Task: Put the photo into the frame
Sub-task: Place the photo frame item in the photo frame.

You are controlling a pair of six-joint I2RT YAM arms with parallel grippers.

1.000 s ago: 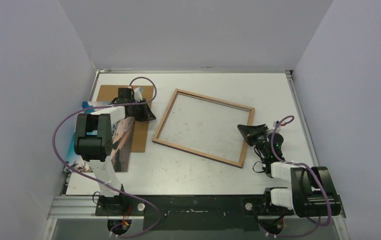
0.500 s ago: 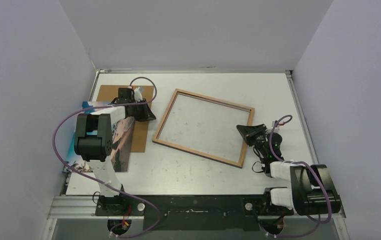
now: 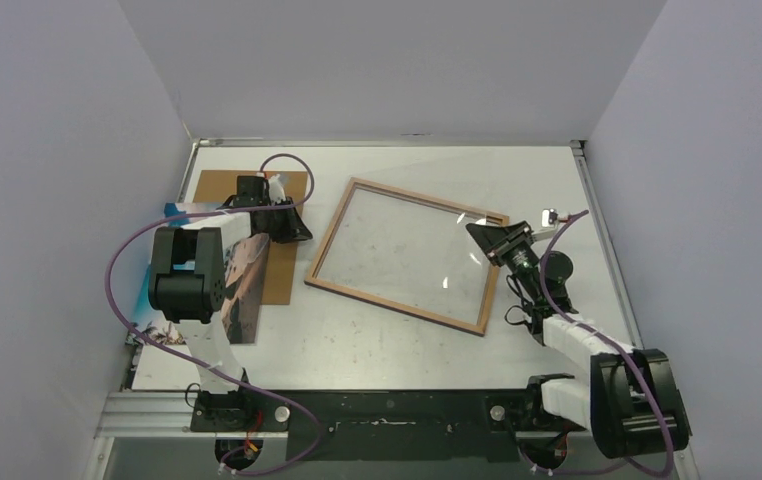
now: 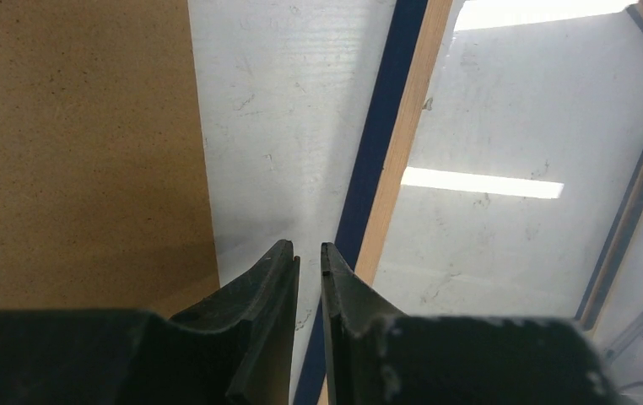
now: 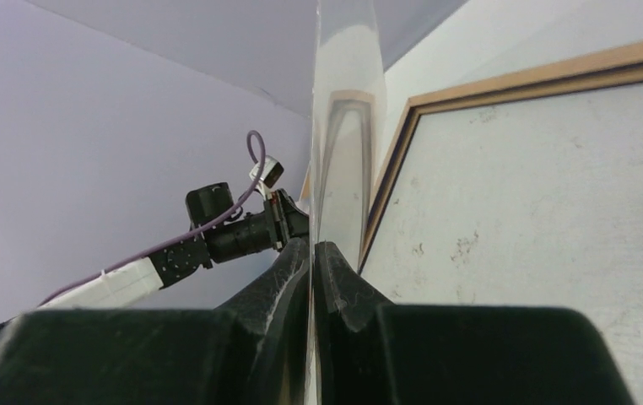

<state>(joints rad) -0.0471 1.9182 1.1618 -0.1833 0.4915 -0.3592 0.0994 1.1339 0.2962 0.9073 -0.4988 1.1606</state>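
While the right claw (image 3: 477,233) pinches the clear pane (image 3: 407,250), the left claw (image 3: 305,236) hangs empty beside the frame (image 3: 397,304)

Seen from its own wrist camera, the right claw (image 5: 311,246) is clamped tight on the near edge of the clear pane (image 5: 348,126). The pane stands edge-on between the two fingers and runs straight ahead of the tips. Off to one side of that claw, lower down, lies the frame (image 5: 537,80), wood-brown back facing up on the table (image 3: 377,340). From above, the pane sits tilted over the frame's opening and catches glare, its edge at the claw's tips raised.

The left claw (image 4: 307,249) has its fingers barely parted with nothing between them; bare table (image 4: 276,126) shows through the narrow gap. It hangs over the strip of table between two things. On one side is the frame (image 4: 386,152), whose navy outer edge and wooden rail run just beside one fingertip and on ahead of it. On the other side is the plain brown backing board (image 4: 73,143). Whether the tips touch the table I cannot tell.

The photo (image 3: 247,290) lies behind the left claw, back along its arm, flat and overlapping the backing board (image 3: 219,190). The arm hides much of it. It is outside the frame, apart from the nearest rail.
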